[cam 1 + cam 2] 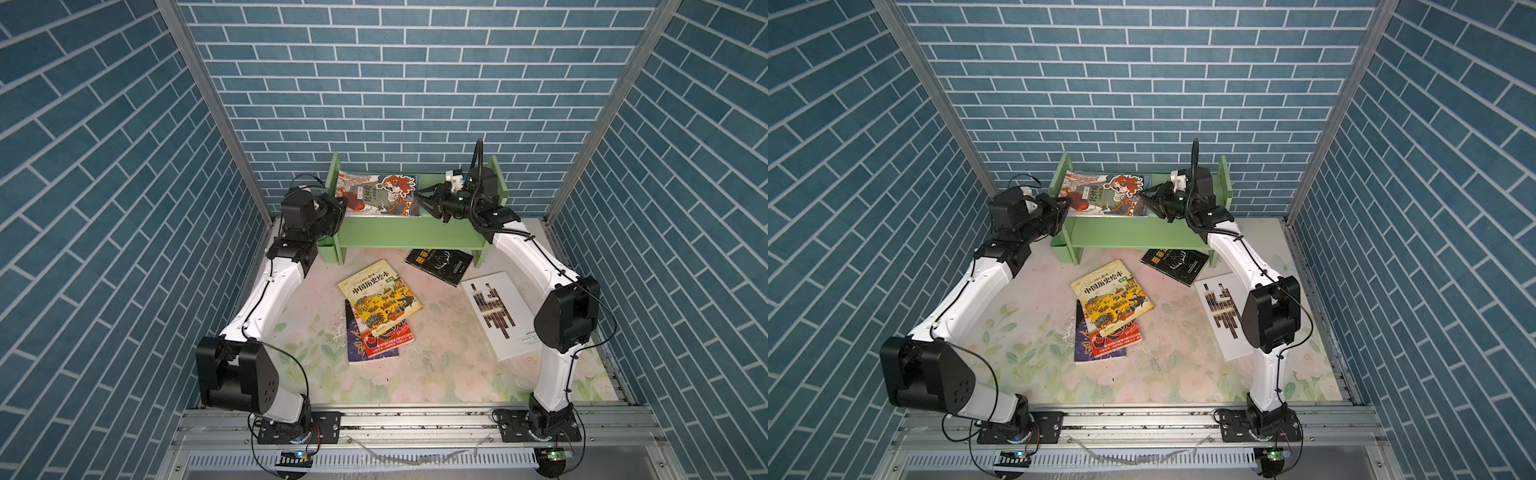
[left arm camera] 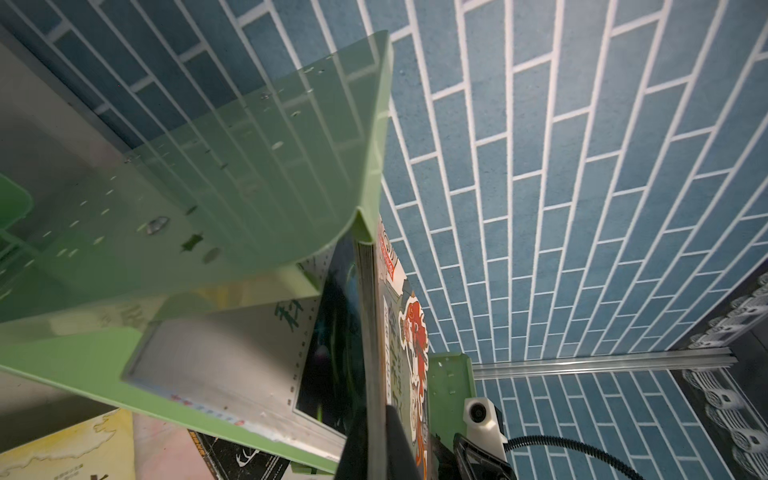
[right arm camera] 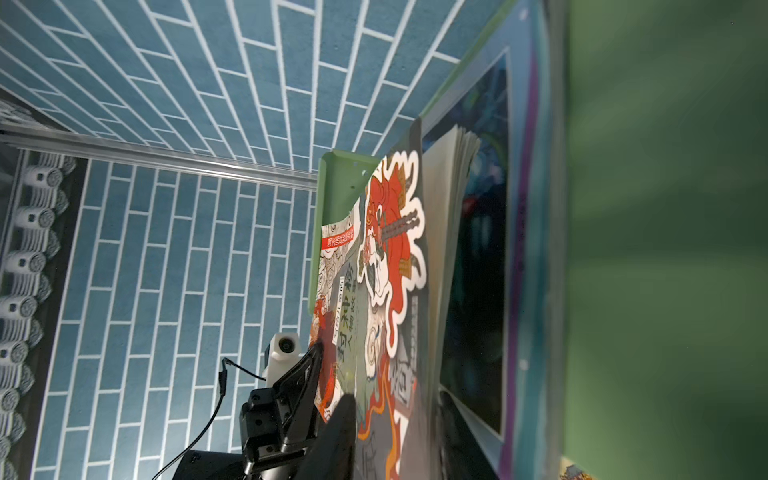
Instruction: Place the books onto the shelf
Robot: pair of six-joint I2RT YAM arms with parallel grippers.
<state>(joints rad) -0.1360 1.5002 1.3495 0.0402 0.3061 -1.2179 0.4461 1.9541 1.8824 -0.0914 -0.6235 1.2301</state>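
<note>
- Presently the shelf (image 1: 409, 232) stands at the upper middle of both top views, against the back wall, on the flowered desk (image 1: 449, 365).
- A book with a red-haired figure (image 1: 376, 193) is on its top tier, cover toward the camera. A dark, blue-framed book (image 3: 478, 270) is just behind it.
- The left hand (image 1: 344, 203) is clamped on the front book's left edge. The left wrist view shows the page edge between its dark fingers (image 2: 353, 453).
- The right hand (image 1: 423, 203) sits at that book's right edge, jaws parted, one before the cover and one behind the pages.
- At frame centre a yellow book (image 1: 380, 301) lies atop a red book (image 1: 388, 338) and a navy book (image 1: 357, 345).
- A black book (image 1: 440, 264) lies just before the shelf, with a white book (image 1: 494, 316) at its lower right.
</note>
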